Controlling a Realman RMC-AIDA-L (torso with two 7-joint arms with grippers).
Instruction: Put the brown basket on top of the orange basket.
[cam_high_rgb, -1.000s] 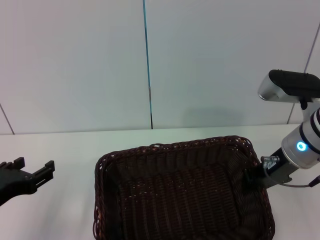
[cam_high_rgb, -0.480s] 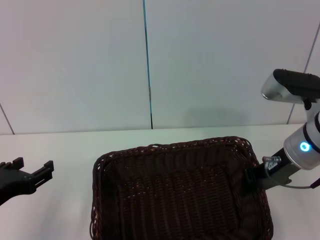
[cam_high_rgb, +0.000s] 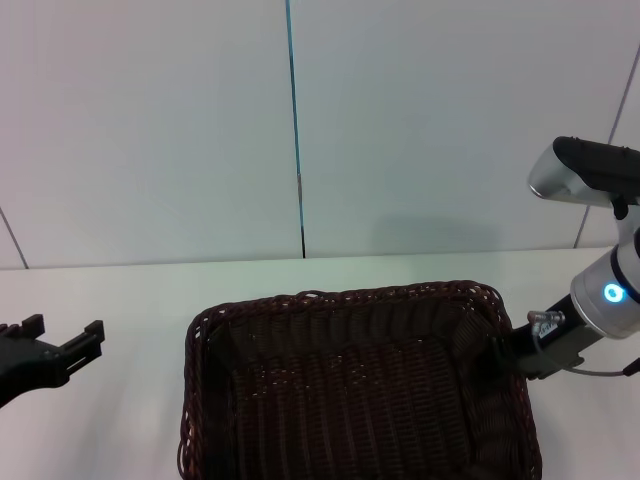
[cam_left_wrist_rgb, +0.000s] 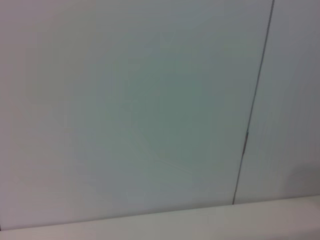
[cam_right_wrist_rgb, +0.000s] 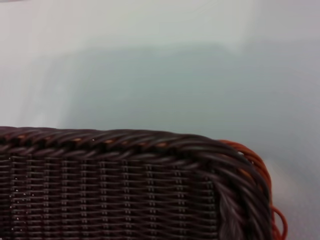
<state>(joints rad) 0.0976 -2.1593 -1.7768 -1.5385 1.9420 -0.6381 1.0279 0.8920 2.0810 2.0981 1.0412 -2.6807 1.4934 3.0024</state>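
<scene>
The brown basket (cam_high_rgb: 350, 390) fills the lower middle of the head view on the white table. My right gripper (cam_high_rgb: 500, 355) is at its right rim, opening on the rim with one finger inside the basket. The right wrist view shows the brown basket's braided rim (cam_right_wrist_rgb: 125, 140) close up. A sliver of the orange basket (cam_right_wrist_rgb: 258, 163) peeks out beyond the brown basket's corner there. The orange basket is hidden in the head view. My left gripper (cam_high_rgb: 66, 328) is open and empty at the far left, apart from the baskets.
The white table (cam_high_rgb: 130, 290) runs to a pale wall with a dark vertical seam (cam_high_rgb: 296, 130). The left wrist view shows only that wall, the seam (cam_left_wrist_rgb: 250, 115) and the table edge.
The brown basket has sunk a little and shifted toward me, with my right gripper still on its rim. My left gripper has stayed still.
</scene>
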